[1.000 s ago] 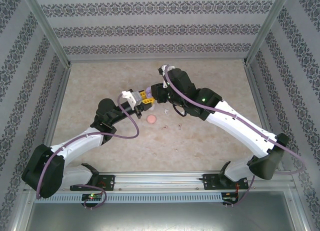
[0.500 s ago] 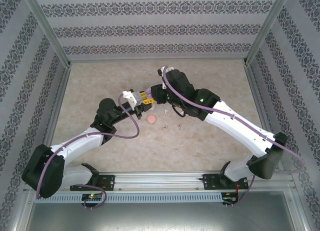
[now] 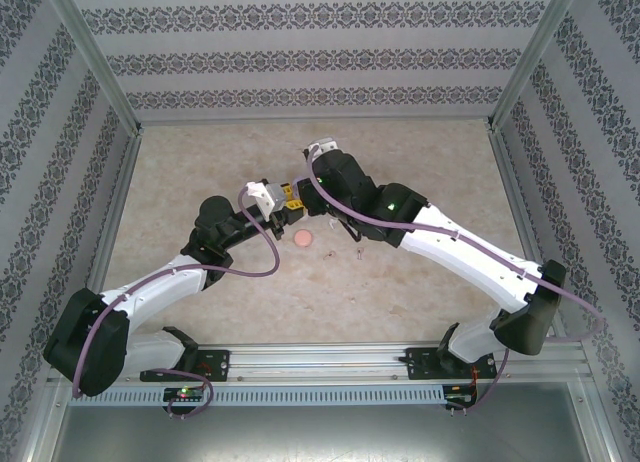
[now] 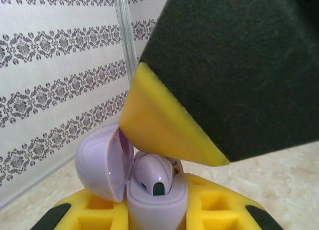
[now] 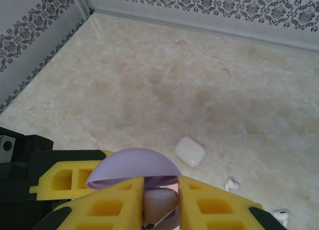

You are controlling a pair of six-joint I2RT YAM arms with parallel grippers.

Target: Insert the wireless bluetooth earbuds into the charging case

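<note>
Earbud [image 4: 155,176] sits partly hidden in charging case [image 4: 102,163] clamped by left claw [image 4: 154,217]; right claw [image 5: 160,197] grip unclear.

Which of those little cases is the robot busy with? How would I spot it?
Look just above the middle of the beige table. The purple case is clamped in the left gripper, lid open, a bud inside. The white case and pink case lie loose on the table.

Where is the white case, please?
The white case lies on the table in the right wrist view, right of the purple case, near two earbuds.
</note>
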